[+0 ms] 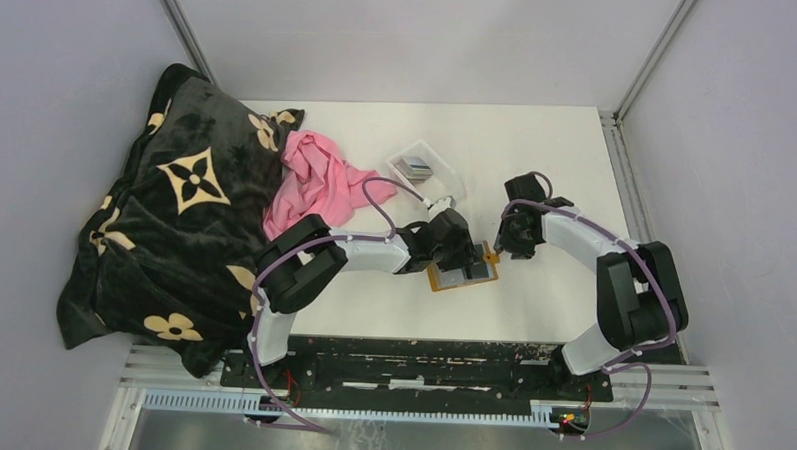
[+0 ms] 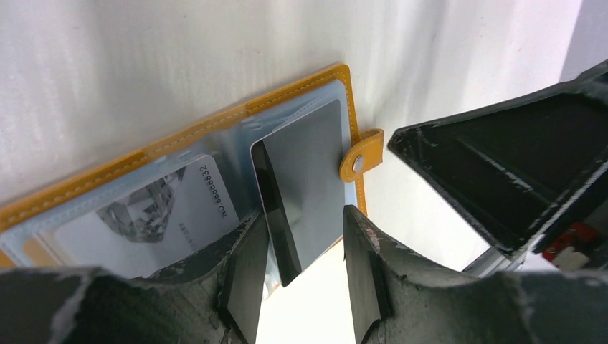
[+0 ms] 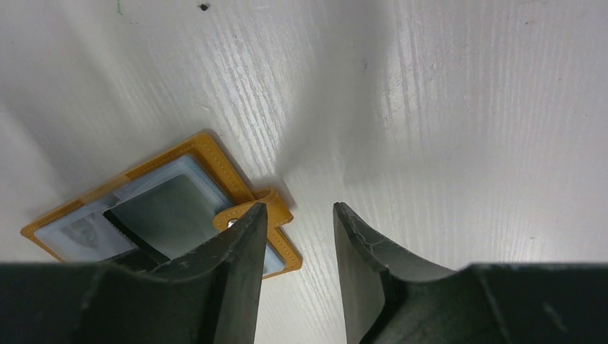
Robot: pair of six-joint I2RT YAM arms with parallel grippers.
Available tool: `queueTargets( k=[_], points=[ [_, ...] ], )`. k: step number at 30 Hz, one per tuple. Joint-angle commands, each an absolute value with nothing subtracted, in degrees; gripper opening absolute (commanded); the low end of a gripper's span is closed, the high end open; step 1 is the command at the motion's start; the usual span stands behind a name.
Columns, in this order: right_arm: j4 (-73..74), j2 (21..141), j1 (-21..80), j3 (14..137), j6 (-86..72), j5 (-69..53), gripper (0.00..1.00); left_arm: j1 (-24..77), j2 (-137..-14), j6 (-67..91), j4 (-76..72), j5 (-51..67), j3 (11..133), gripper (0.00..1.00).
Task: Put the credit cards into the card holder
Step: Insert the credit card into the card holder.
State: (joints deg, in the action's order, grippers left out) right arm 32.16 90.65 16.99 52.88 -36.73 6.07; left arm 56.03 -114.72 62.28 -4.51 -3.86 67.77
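The orange card holder (image 1: 441, 281) lies open on the white table and shows in the left wrist view (image 2: 179, 136) and the right wrist view (image 3: 215, 154). A pale card with a diamond picture (image 2: 158, 211) sits in its left pocket. A dark grey card (image 2: 308, 172) sits partly in the right pocket, its loose corner raised between the jaws of my left gripper (image 2: 305, 215), which is open and not clamping it. My right gripper (image 3: 297, 208) is open; its left finger (image 3: 236, 244) hangs over the holder's snap tab (image 3: 276, 204). More cards (image 1: 414, 168) lie in a clear tray.
The clear plastic tray (image 1: 454, 183) stands behind the holder. A pink cloth (image 1: 311, 182) and a large black pillow with beige flowers (image 1: 165, 207) fill the left side. Grey walls close in the table at the back and right.
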Motion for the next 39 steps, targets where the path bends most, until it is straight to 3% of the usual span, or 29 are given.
queueTargets(
  k=[1,28,36,39],
  points=[
    [31.53,87.34,17.22,53.83,-36.70,6.16,0.47,56.12,-112.57,55.93,5.96,-7.65,69.30,0.52],
    [33.84,81.65,24.84,48.54,-37.13,7.43,0.48,55.97,-111.25,51.18,19.82,-13.12,73.48,0.55],
    [32.97,84.06,27.36,49.09,-38.29,7.73,0.48,55.98,-111.97,50.58,19.15,-13.10,73.35,0.47],
    [32.64,84.65,27.45,49.13,-38.26,7.65,0.48,56.00,-112.08,50.36,18.37,-12.82,73.13,0.39]
  ],
)
